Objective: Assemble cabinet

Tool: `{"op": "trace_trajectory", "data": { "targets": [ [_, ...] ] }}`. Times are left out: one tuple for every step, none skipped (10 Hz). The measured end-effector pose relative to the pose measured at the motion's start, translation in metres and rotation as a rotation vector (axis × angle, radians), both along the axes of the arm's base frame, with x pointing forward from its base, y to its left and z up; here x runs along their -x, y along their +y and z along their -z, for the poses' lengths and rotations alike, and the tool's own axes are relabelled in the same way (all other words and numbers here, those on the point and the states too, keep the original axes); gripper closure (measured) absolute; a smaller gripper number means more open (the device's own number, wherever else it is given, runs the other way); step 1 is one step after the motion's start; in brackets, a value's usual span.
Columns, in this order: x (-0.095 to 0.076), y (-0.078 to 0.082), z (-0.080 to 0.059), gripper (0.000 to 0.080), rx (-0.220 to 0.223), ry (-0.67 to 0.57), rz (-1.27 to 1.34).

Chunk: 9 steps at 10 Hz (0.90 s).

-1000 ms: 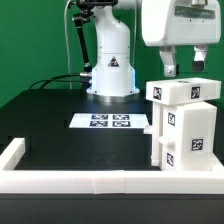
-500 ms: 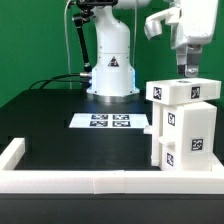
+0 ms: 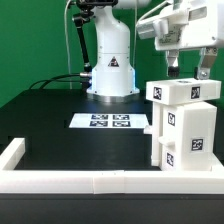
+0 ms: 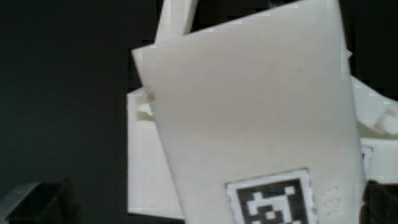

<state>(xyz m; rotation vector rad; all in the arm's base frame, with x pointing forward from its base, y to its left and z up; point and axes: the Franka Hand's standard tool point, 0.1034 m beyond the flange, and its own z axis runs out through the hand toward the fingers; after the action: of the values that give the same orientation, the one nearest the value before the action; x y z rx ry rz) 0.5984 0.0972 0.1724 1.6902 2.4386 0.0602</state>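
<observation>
The gripper [image 3: 188, 70] has turned in place above the cabinet [image 3: 182, 125], which stands at the worktop's front corner on the exterior view's right, jaws spread and empty, probably lining up on its top panel.

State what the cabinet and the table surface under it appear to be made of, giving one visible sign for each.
The cabinet looks like matte white plastic: smooth, uniform faces with crisp moulded edges, bearing square tags. The table surface seems a dark matte board or mat, showing no glare; its exact material cannot be told.
</observation>
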Motion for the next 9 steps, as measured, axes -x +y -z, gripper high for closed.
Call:
{"op": "trace_trajectory", "data": {
  "targets": [
    [0.003, -0.002, 0.003, 0.0002, 0.031, 0.007, -0.072],
    [0.007, -0.003, 0.007, 0.0002, 0.050, 0.017, -0.131],
    [0.009, -0.005, 0.010, 0.0002, 0.059, 0.027, -0.177],
    [0.011, -0.006, 0.012, 0.0002, 0.061, 0.033, -0.192],
    [0.014, -0.006, 0.016, 0.0002, 0.058, 0.032, -0.187],
    [0.016, -0.007, 0.020, 0.0002, 0.055, 0.036, -0.170],
    [0.016, -0.007, 0.020, 0.0028, 0.054, 0.038, -0.162],
    [0.015, -0.007, 0.020, 0.0028, 0.053, 0.037, -0.157],
    [0.015, -0.007, 0.020, 0.0204, 0.052, 0.036, -0.147]
  ]
}}
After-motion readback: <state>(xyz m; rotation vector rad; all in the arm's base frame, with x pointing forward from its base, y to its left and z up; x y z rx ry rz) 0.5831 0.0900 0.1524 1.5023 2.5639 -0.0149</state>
